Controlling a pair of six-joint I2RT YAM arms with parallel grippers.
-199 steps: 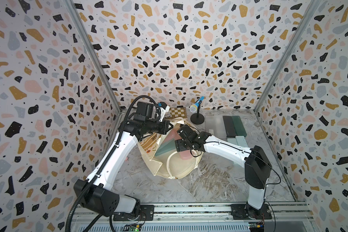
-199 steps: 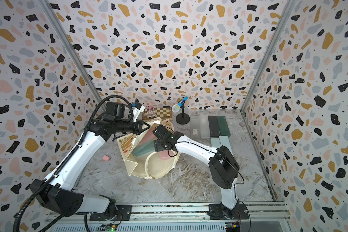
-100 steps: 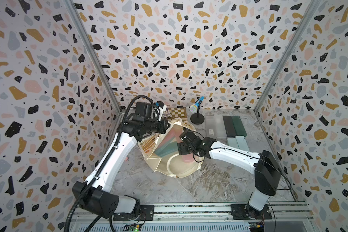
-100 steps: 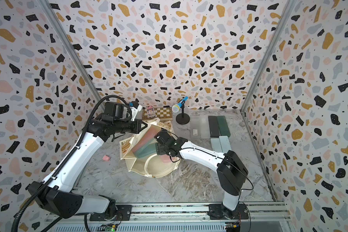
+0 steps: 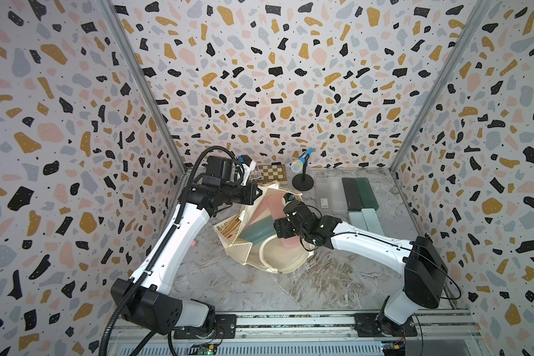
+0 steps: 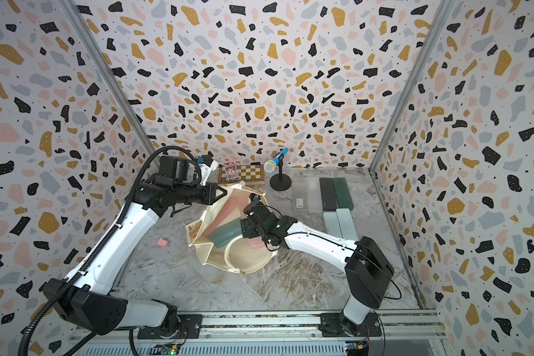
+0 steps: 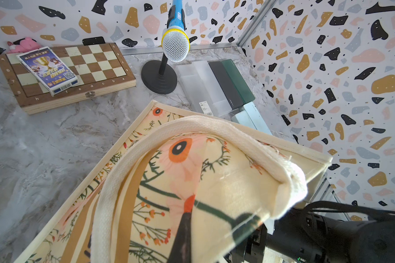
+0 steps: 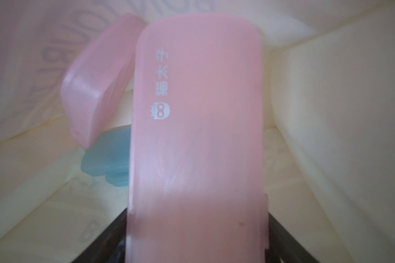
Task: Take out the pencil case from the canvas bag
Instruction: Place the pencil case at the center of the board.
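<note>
In both top views the canvas bag (image 5: 278, 262) lies slumped on the marble tabletop (image 5: 259, 292), its mouth gaping upward. My left claw (image 5: 257, 193) is clamped tight on the bag's far rim and holds that edge up. My right claw (image 5: 280, 232) reaches into the mouth and grips the pencil case (image 5: 288, 244). It is a pink one, and its near end shows under my wrist, over the cream lining. Deeper in the bag a second pink case (image 6: 225, 212) and a teal case (image 6: 224, 235) lie touching.

From my left wrist, the bag's flowered face (image 7: 214, 182) and its white rope handle (image 7: 123, 168) fill the foreground, with cloth draped over my dark finger (image 7: 183, 236). Beyond are a chessboard (image 7: 89, 66) with a card box (image 7: 48, 66) on it, a microphone (image 7: 175, 43) on its stand, and a row of cases (image 7: 226, 84).

From my right wrist, the pencil case (image 8: 196, 136) is squeezed between my two dark fingers (image 8: 110, 236) and points into the bag. The second pink case (image 8: 96, 79) leans tilted over the teal case (image 8: 107, 159), with cream cloth (image 8: 328, 113) all round.
</note>
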